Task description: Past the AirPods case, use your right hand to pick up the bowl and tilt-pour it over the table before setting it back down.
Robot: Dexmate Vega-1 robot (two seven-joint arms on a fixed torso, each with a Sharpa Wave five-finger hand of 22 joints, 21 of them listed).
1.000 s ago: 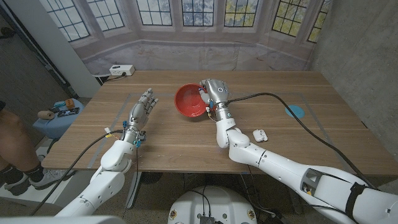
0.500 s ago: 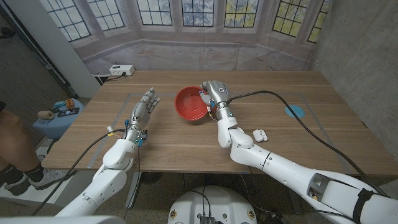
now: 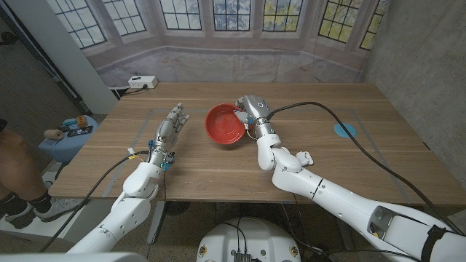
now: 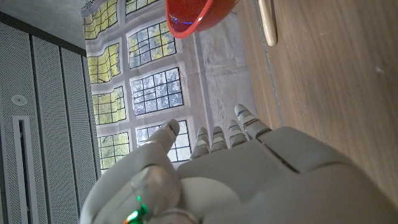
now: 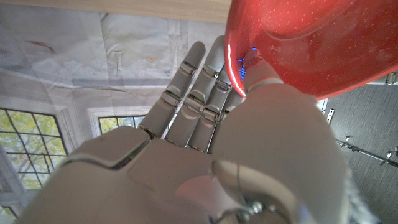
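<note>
Wooden table [image 3: 218, 164], light grain, sitting under bay windows. Lying on it: white AirPods case [image 3: 303, 156] nr front right, blue round sticker [image 3: 345, 130] at right side, white power strip [image 3: 142, 82] resting at far-left corner.

leaded bay windows [image 3: 233, 14] behind a wooden table [image 3: 204, 156].

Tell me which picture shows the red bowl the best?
The head view: you see the whole red bowl tipped above the table, held at its rim by the right robot hand. The right wrist view shows just a close-up part of it, and the left wrist view shows part of it at the picture's edge.
</note>
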